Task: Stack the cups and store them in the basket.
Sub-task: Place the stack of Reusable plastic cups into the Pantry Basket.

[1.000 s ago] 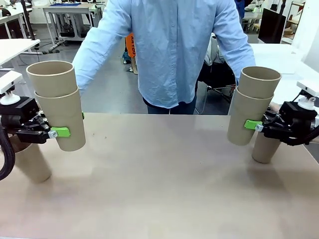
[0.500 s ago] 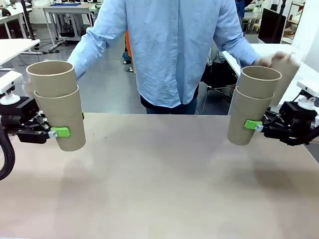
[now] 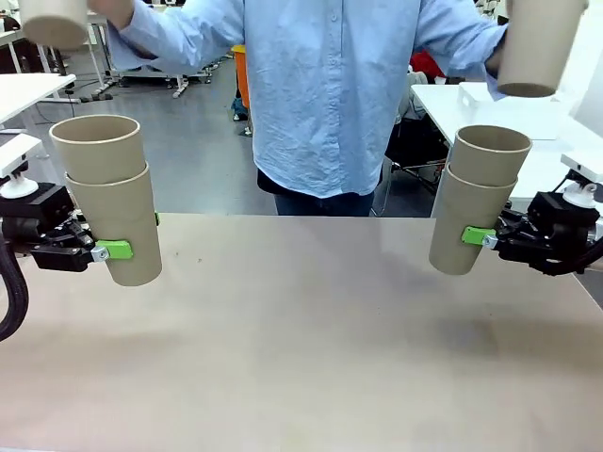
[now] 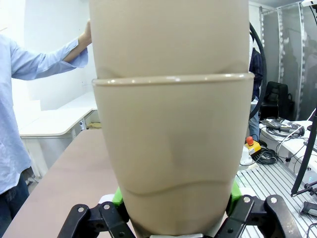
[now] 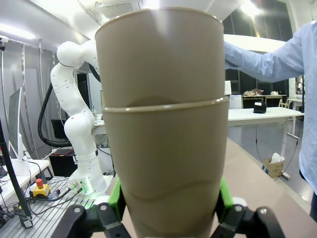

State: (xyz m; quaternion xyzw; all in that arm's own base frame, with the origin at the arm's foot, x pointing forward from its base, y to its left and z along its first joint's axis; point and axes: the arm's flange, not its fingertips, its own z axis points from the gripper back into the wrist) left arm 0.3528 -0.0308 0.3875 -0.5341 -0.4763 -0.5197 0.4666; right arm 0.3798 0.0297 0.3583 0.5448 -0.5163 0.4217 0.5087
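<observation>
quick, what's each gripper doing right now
Left gripper: shut on a stack of two tan tapered cups.
Right gripper: shut on another two-cup tan stack.

We find no lettering, number or sign that we can read — the cups (image 3: 111,212) show plain tan walls, and anything printed farther back is too small to tell.
</observation>
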